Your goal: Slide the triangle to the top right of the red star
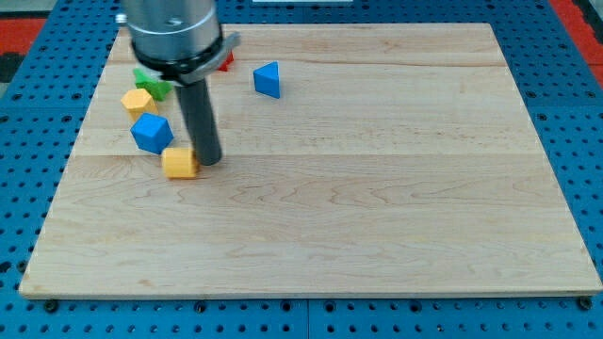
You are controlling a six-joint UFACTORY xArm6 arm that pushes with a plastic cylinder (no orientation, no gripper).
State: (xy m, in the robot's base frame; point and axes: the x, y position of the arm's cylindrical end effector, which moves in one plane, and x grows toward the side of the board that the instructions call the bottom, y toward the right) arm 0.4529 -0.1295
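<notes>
The blue triangle [268, 79] lies near the view's top, left of centre. The red star [225, 62] is just left of it and a little higher, mostly hidden behind the arm's housing. My tip [209, 162] rests on the board below them, touching the right side of a small yellow block [179, 162]. The tip is well below the triangle and a little to its left.
A blue cube [151, 133] sits up-left of the yellow block. A yellow hexagonal block [138, 102] and a green block [151, 83] lie above it near the wooden board's left edge [71, 169]. Blue pegboard surrounds the board.
</notes>
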